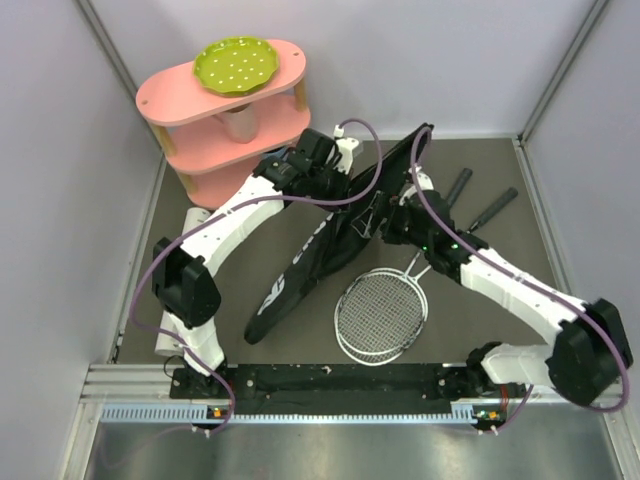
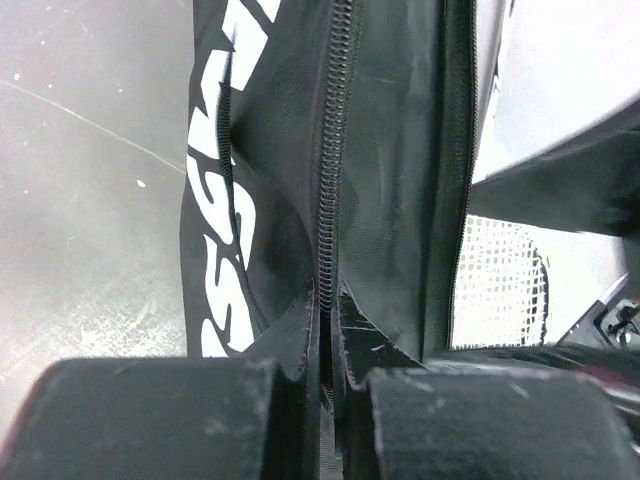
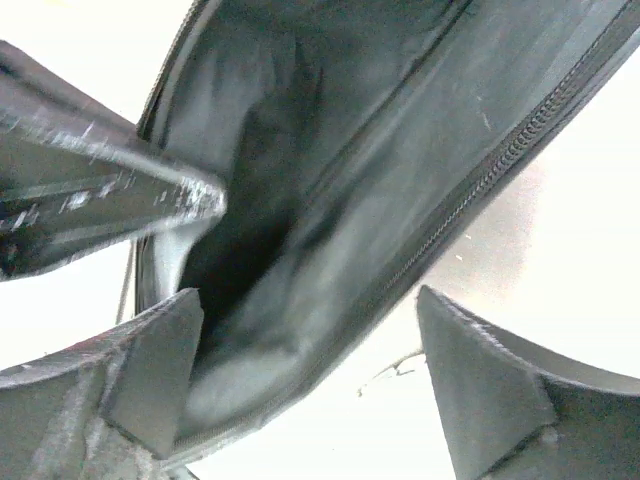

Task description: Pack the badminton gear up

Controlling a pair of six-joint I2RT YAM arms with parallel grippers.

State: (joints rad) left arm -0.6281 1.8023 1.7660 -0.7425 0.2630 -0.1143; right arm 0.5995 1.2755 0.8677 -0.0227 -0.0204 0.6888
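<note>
Left wrist view shows the left tool (image 2: 328, 352) pinched shut on the zipper edge of the CROSSWAY bag (image 2: 400, 180). The right tool (image 3: 305, 335) gapes wide astride its rim, and the right arm covers the shafts of the rackets (image 1: 382, 315).

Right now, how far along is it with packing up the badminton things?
Early on. Done: the black bag is unzipped and lifted open. In hand: the left gripper pinches its zipper edge; the right gripper sits open around the other rim. Left: both rackets lie on the table outside the bag, and the white tube lies at its left side. Nothing looks packed.
</note>
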